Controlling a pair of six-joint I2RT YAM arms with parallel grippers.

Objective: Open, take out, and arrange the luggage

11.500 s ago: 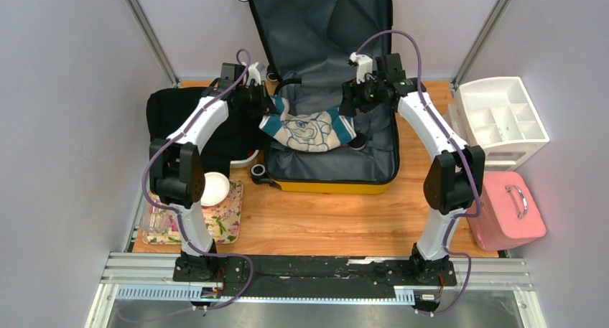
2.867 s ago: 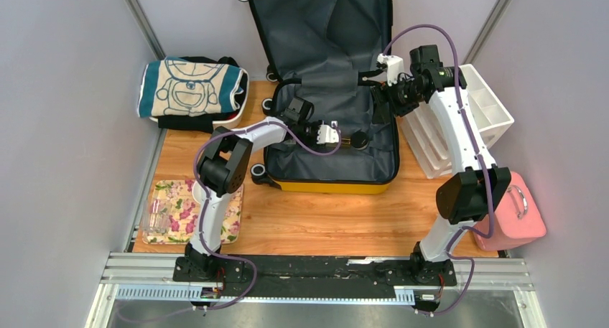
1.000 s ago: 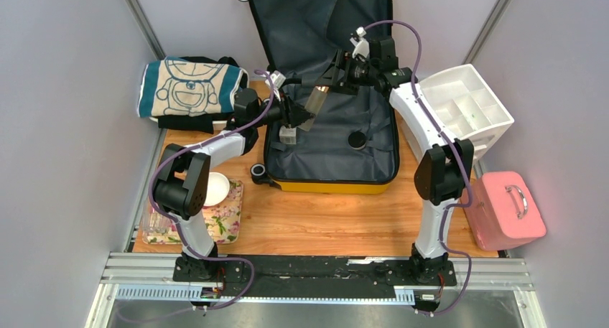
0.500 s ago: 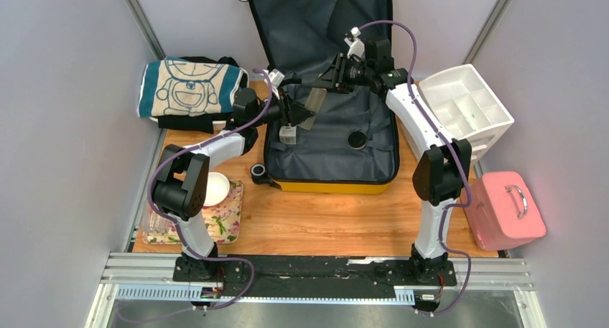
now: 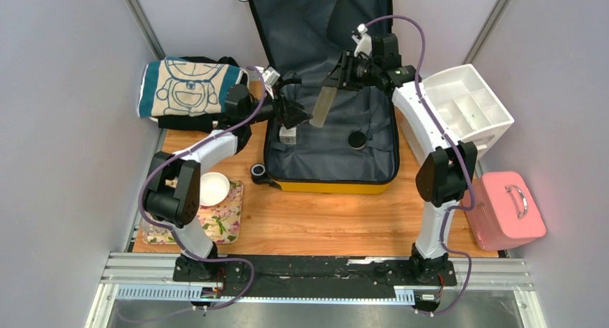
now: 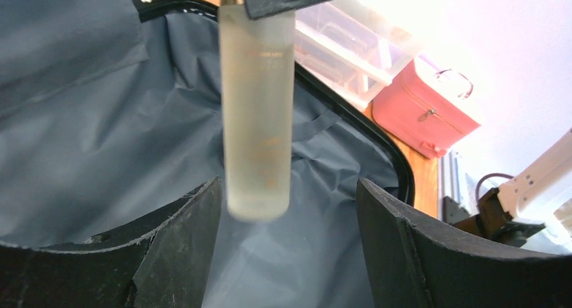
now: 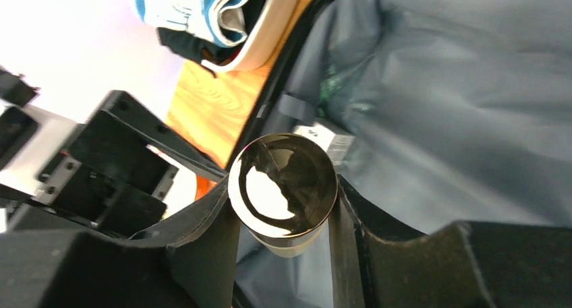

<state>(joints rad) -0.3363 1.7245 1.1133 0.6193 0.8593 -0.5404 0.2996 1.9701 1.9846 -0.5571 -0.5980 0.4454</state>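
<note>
Suitcase [image 5: 327, 159]: open at the far middle of the table, lid up against the far wall, grey lining showing.
Bottle [image 5: 322, 107]: frosted, hanging tilted over the suitcase's left half.
Right gripper [image 5: 339, 77]: clamped on the bottle's top end.
Left gripper [image 6: 289, 254]: wide, fingers either side of the bottle's base, not touching.
Risk: held by one end only, the smooth bottle may slip and drop into the suitcase.

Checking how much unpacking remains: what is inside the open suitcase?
In the suitcase lie a small white box and a round black item. The right gripper holds a frosted bottle above them, hiding part of the grey lining.
</note>
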